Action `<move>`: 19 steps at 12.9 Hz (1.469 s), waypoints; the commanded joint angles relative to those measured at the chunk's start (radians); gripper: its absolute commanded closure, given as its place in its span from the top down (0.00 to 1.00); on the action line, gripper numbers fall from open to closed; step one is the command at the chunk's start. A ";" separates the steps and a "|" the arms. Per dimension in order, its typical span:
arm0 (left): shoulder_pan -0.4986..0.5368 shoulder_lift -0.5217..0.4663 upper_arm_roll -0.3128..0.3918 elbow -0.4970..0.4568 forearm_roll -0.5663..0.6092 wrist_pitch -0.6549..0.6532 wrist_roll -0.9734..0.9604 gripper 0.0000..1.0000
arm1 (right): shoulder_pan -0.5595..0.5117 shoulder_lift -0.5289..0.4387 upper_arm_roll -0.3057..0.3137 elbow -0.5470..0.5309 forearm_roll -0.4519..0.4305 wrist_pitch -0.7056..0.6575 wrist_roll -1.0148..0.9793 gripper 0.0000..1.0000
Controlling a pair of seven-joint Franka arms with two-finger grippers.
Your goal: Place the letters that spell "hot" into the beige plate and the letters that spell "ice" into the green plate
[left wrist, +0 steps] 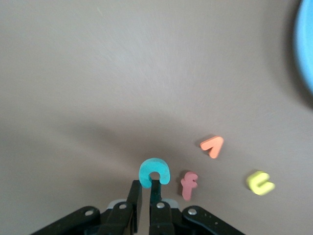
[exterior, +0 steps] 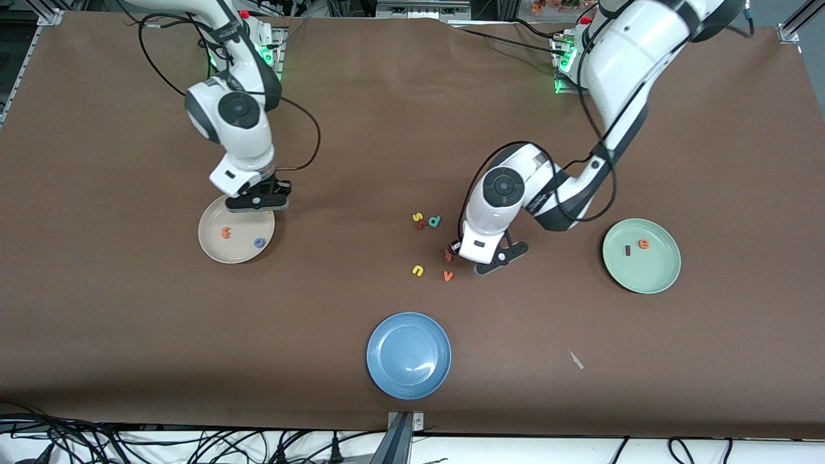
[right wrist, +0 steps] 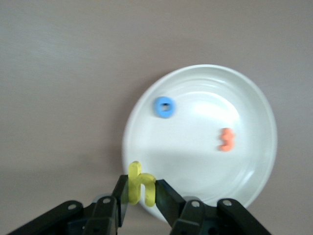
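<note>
Notably, no brand marks or printed labels are readable; the only characters in view are the foam letters themselves.

Hidden or unclear items: in the front view the left gripper (exterior: 459, 252) sits low over the table near the loose letters, and its wrist covers the teal c (left wrist: 154, 171) it grips. The left wrist view shows this letter clearly, with the jaws closed on one end of it. A pink f (left wrist: 188, 184) lies just beside the c, and in the front view nearly all of it shows beside the gripper. The blue plate (exterior: 408, 355) is cut off at the edge of the left wrist view.

Containers and contents:
- The beige plate (exterior: 236, 236) holds the orange t (exterior: 226, 232) and the blue o (exterior: 259, 243), well apart from each other.
- The right gripper (right wrist: 142, 193) hovers over the rim of the beige plate, jaws clamped on the yellow h (right wrist: 140, 184).
- The green plate (exterior: 641, 256) holds the maroon i (exterior: 628, 250) and the orange e (exterior: 643, 243), side by side.
- The blue plate, nearest the front camera, holds no letters.

Loose letters on the table between the plates: a yellow u (exterior: 418, 270) and an orange v (exterior: 448, 276) lie near the left gripper. A yellow s (exterior: 417, 217), a teal d (exterior: 434, 222) and a dark red letter lie clustered farther from the front camera; the red letter's shape cannot be made out.
</note>
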State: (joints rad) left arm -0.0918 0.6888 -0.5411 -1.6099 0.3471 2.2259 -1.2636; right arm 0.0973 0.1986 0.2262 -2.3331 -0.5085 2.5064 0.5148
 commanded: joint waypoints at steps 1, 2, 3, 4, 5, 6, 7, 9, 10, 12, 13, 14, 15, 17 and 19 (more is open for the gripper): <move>0.203 -0.122 -0.152 -0.027 -0.088 -0.144 0.117 0.08 | -0.013 -0.016 -0.091 0.003 0.069 0.000 -0.226 0.10; 0.301 -0.146 -0.218 -0.027 -0.098 -0.223 0.181 0.08 | -0.013 -0.004 -0.123 0.023 0.128 0.003 -0.313 0.11; 0.402 -0.158 -0.280 -0.027 -0.099 -0.317 0.267 0.09 | -0.011 0.002 -0.142 0.029 0.192 0.003 -0.369 0.18; 0.516 -0.163 -0.339 -0.027 -0.099 -0.421 0.379 0.09 | -0.013 0.008 -0.145 0.029 0.243 0.002 -0.383 0.34; 0.622 -0.164 -0.380 -0.027 -0.097 -0.504 0.495 0.09 | -0.011 0.015 -0.145 0.029 0.266 0.002 -0.378 0.66; 0.711 -0.163 -0.391 -0.028 -0.089 -0.555 0.615 0.12 | -0.013 0.015 -0.145 0.029 0.274 0.002 -0.380 0.68; 0.775 -0.161 -0.384 -0.039 -0.077 -0.578 0.727 0.13 | -0.011 0.013 -0.145 0.031 0.277 0.002 -0.378 0.75; 0.874 -0.129 -0.370 -0.065 0.007 -0.578 0.899 0.17 | -0.011 0.007 -0.145 0.037 0.288 -0.011 -0.378 1.00; 0.892 -0.080 -0.356 -0.065 0.068 -0.574 0.921 0.17 | -0.013 0.004 -0.145 0.049 0.288 -0.026 -0.377 1.00; 0.893 0.001 -0.333 -0.061 0.188 -0.514 0.923 0.19 | -0.011 -0.002 -0.146 0.115 0.327 -0.134 -0.377 1.00; 0.894 0.020 -0.323 -0.061 0.202 -0.490 0.923 0.22 | -0.011 -0.002 -0.148 0.179 0.385 -0.223 -0.380 1.00; 0.893 0.023 -0.313 -0.058 0.201 -0.479 0.925 0.37 | -0.011 -0.002 -0.148 0.240 0.413 -0.315 -0.387 1.00; 0.893 0.020 -0.315 -0.055 0.196 -0.479 0.925 0.54 | -0.011 -0.002 -0.148 0.288 0.415 -0.383 -0.397 1.00; 0.896 0.009 -0.319 -0.026 0.187 -0.480 0.925 0.89 | -0.011 -0.024 -0.151 0.323 0.415 -0.435 -0.404 1.00; 0.897 -0.069 -0.330 -0.009 0.185 -0.489 0.934 1.00 | -0.011 -0.048 -0.159 0.429 0.420 -0.586 -0.409 1.00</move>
State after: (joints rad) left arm 0.8111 0.7090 -0.8683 -1.6323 0.5223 1.7559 -0.3478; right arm 0.0827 0.1788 0.0778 -1.9861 -0.1192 2.0474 0.1374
